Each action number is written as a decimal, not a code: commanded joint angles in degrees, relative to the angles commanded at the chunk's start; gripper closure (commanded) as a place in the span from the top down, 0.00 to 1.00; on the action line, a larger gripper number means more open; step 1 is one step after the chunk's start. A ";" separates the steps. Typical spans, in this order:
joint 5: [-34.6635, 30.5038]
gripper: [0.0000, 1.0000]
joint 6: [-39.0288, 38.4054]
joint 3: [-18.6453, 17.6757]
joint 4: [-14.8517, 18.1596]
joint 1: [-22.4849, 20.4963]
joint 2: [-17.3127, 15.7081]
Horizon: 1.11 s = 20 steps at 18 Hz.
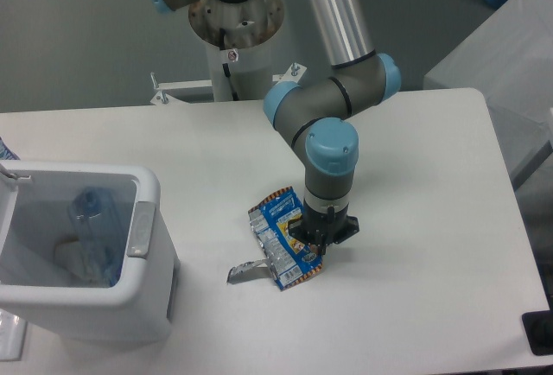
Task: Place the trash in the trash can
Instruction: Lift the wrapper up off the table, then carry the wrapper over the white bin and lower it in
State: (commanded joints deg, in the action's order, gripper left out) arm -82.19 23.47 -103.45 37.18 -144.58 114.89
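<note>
Gripper (319,238) pinched closed on the blue wrapper (281,237) at table (415,176) centre. Clear bottle (91,224) lies inside the white bin (138,219), at nine o'clock.

The snack wrapper (282,238) is shiny, crinkly foil (blue on the front, silver at its torn strip). The trash can (149,228) is smooth white plastic. The bottle (91,219) inside it is clear plastic. The table (432,176) is flat, white and dull. The arm (333,12) has shiny metal tubes and blue plastic caps.

1 wrapper (278,235), 1 bottle (91,230), 1 bin (145,219)
</note>
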 joint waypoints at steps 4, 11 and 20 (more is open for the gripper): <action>7.29 0.01 -7.63 5.35 -0.09 -1.23 -5.28; 11.61 0.02 -21.36 17.31 -0.18 -0.53 -10.02; 15.92 0.02 -21.45 21.45 -0.62 5.79 -17.41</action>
State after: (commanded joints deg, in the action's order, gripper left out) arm -66.27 2.02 -82.00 36.56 -138.79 97.48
